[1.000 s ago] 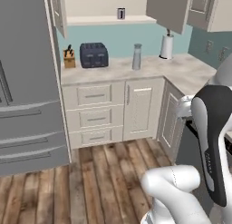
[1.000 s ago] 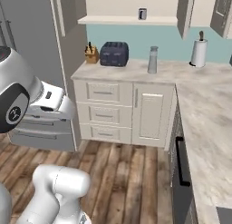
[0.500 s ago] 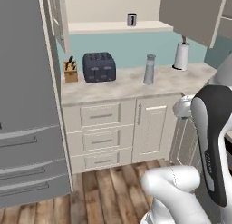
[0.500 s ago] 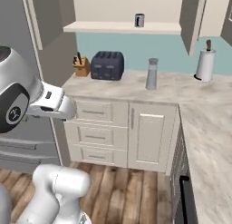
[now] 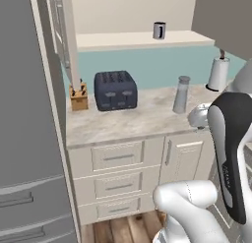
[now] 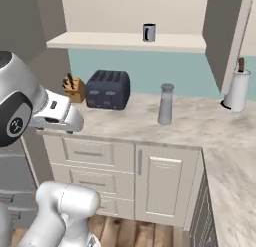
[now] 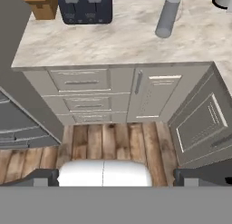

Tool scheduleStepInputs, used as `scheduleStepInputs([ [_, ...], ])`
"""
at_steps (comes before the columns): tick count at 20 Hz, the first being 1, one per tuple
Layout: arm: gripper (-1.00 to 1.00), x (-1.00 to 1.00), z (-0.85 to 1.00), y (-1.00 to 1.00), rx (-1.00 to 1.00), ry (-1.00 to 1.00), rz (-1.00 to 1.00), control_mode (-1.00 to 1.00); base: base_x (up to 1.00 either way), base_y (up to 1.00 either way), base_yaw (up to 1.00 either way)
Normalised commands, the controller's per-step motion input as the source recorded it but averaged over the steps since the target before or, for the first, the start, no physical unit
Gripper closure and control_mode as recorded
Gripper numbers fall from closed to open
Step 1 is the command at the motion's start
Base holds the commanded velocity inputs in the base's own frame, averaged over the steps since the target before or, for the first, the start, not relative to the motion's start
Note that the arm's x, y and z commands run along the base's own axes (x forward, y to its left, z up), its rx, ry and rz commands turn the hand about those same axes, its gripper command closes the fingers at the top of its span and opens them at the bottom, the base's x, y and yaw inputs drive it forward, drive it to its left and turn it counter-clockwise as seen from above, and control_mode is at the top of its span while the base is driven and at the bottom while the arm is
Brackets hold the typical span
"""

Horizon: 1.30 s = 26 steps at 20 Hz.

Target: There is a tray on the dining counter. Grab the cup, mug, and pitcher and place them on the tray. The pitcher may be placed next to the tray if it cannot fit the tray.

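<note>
Judging by the views, nothing is collected: the pitcher [image 5: 181, 94] stands on the counter [image 5: 142, 120] right of centre, the mug [image 5: 159, 30] on the upper shelf [image 5: 118, 40], the tool [image 7: 116, 177] wide and empty.

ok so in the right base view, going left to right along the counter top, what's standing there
knife block → toaster → pitcher → paper towel roll

Pitcher [image 5: 181, 94] right of toaster [image 5: 115, 90]
</note>
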Motion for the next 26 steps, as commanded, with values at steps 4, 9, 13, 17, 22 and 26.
scheduleStepInputs([
  [4, -1.00, 0.00, 0.00, 0.00, 0.00, 0.00, 0.00, 1.00, 0.96, -0.12, 0.00],
  [9, -1.00, 0.00, 0.00, 0.00, 0.00, 0.00, 0.00, 1.00, 0.74, -0.22, 0.00],
  [13, -1.00, 0.00, 0.00, 0.00, 0.00, 0.00, 0.00, 1.00, 0.43, -0.24, 0.00],
  [17, -1.00, 0.00, 0.00, 0.00, 0.00, 0.00, 0.00, 1.00, 0.44, -0.23, 0.00],
  [22, -1.00, 0.00, 0.00, 0.00, 0.00, 0.00, 0.00, 1.00, 0.40, -0.30, 0.00],
  [26, -1.00, 0.00, 0.00, 0.00, 0.00, 0.00, 0.00, 1.00, 0.27, -0.32, 0.00],
])
